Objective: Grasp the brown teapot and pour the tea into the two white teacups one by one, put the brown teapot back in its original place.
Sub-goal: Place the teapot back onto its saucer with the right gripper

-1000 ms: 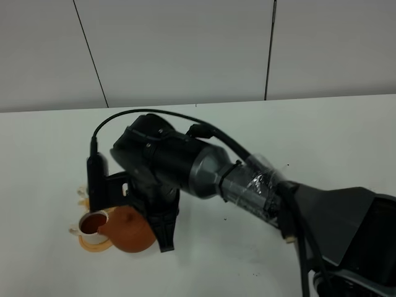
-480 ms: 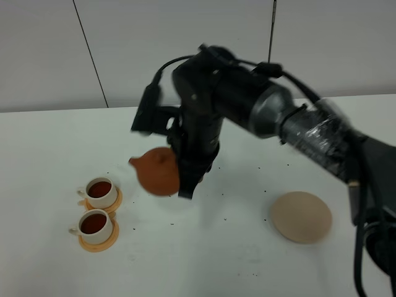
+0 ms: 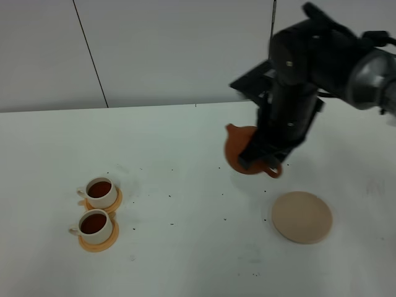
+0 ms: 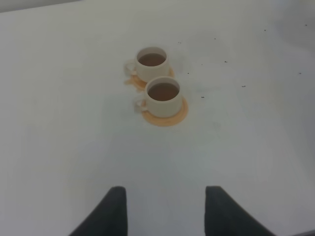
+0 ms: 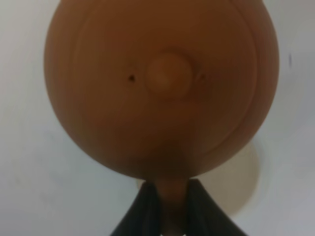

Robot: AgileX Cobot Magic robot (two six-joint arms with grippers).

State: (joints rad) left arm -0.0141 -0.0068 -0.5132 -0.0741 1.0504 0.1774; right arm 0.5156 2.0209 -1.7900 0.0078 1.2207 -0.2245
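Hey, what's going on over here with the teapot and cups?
The right hand is clamped on the brown teapot by its handle, carrying it above the table near the beige disc. Both white teacups sit on orange coasters, full of tea. The left hand hangs open, holding nothing.

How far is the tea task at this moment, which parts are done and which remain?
Done: both white teacups hold dark tea on their orange coasters. In hand: the right end effector grips the brown teapot by its handle, carrying it above the table. Left: setting it on the beige disc, which is bare.
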